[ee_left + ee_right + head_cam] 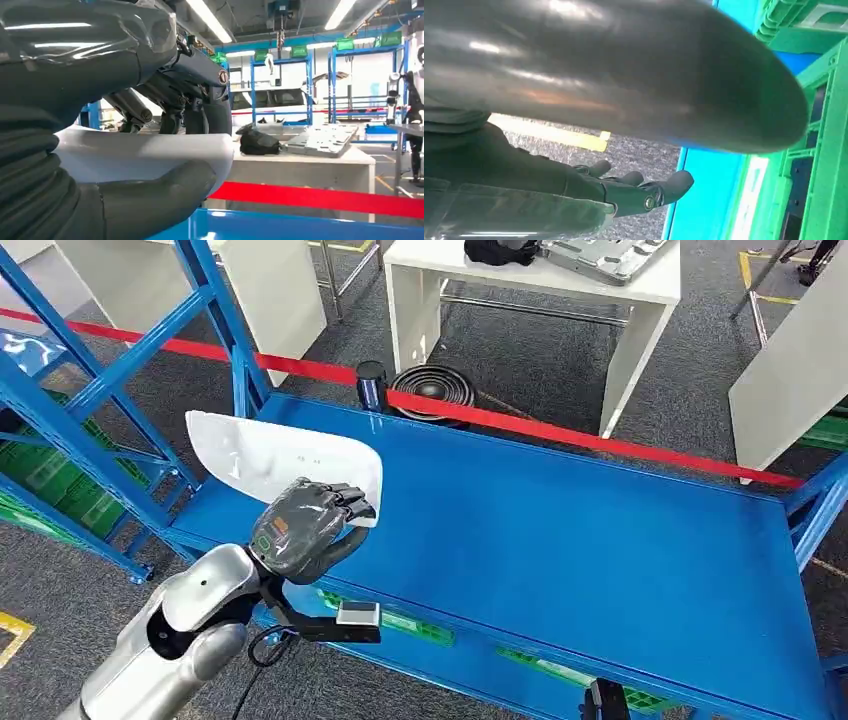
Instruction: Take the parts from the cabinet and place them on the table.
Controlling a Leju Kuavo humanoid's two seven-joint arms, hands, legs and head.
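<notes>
Overall, a blue shelf [560,530] spans most of the head view, its flat top surface framed by blue uprights [225,320] at the left. A red barrier tape [600,440] runs across behind it, over grey carpet. Beyond the tape stands a white table [640,300] carrying a grey flat panel [610,255] and a dark bundle [500,250]; the left wrist view shows the same table [305,160] with the panel [322,140] and bundle [258,142] lying side by side on it. Green crates [50,490] sit low inside the rack at the left.

The white part [285,460], a curved moulded shell, lies over the left end of the shelf top, its far end overhanging the left edge. The left hand [310,525] holds its near right corner: in the left wrist view the dark fingers [200,100] press on the upper face of the part [150,155] and the thick thumb [160,195] clamps from beneath.

The right hand [624,190] hangs beside the blue shelf edge near a green crate [824,125], above the carpet; its fingers [674,182] are extended and slightly apart, holding nothing.
</notes>
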